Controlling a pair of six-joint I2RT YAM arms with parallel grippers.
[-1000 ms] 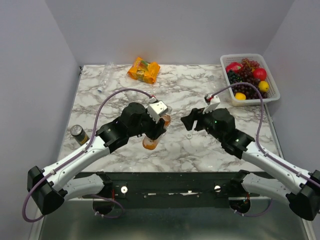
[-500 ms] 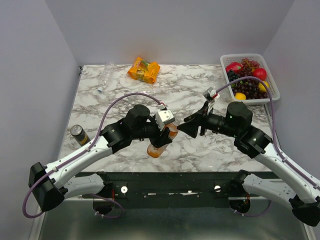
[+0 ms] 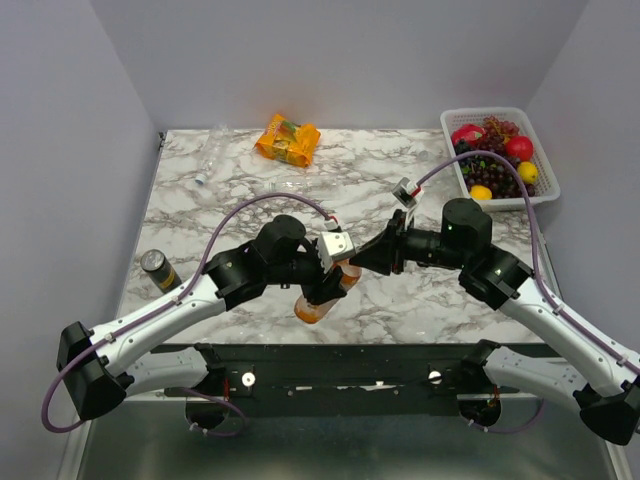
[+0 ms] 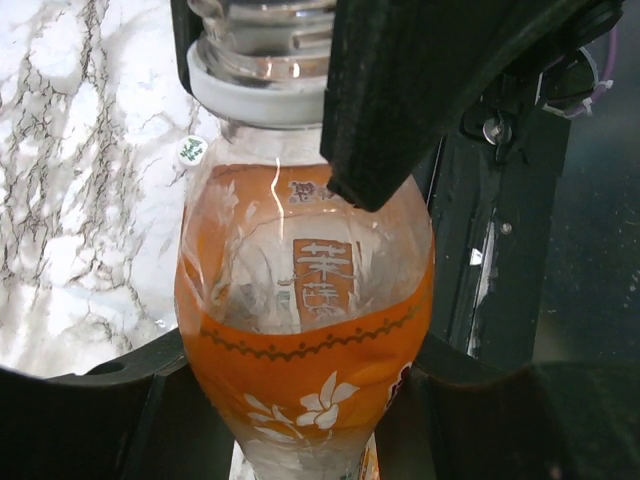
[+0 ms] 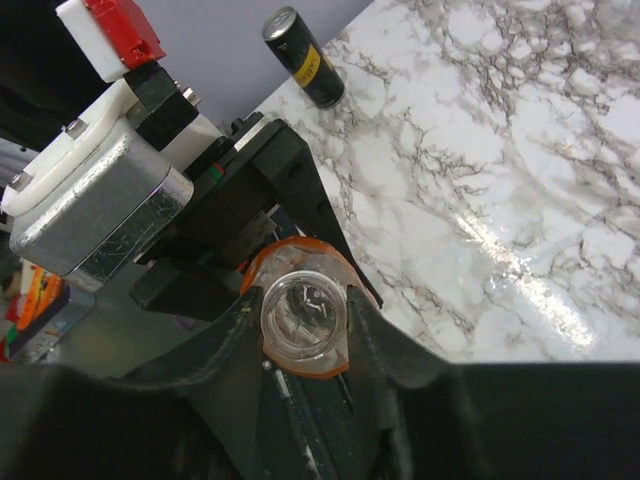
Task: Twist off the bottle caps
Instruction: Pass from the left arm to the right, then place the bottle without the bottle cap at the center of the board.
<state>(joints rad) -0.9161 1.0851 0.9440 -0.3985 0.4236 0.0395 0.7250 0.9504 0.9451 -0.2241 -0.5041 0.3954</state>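
Orange bottle [image 3: 318, 300]: held clear of the bench [image 3: 400, 160], over its near-middle strip and tilted, neck up and to the right. An orange printed label wraps the clear body; a white ring sits under the mouth.

Clear cap [image 5: 303, 322]: on the bottle's mouth. The right wrist view looks at it end-on.

Left tool [image 3: 322, 285]: clamped on the bottle's lower body, one finger on each side.

Right tool [image 3: 352, 265]: at the bottle's neck, drawn in narrow. Its fingers [image 5: 365, 330] press either side of the cap, as far as the right wrist view shows.

Room around the bottle:
- Near side: the bench's front edge is close below it.
- Far side: a clear bottle lies on the marble before the orange snack packet [image 3: 288, 140], well apart.
- Left: a dark can [image 3: 157, 268] stands near the bench's left edge, well apart.
- Far right: the fruit basket [image 3: 500, 110] sits in the corner, well apart.
- Far left: a clear bottle [image 3: 210, 155] lies by the corner.
- Both arms meet at the bottle, so space is tight only there.

Against a second ago:
- The right tool then stood well apart to the bottle's right with its jaws wide. It has since swung in and narrowed on the cap.
- The bottle has shifted slightly right and nearer the front edge.
- The left grip is unchanged.
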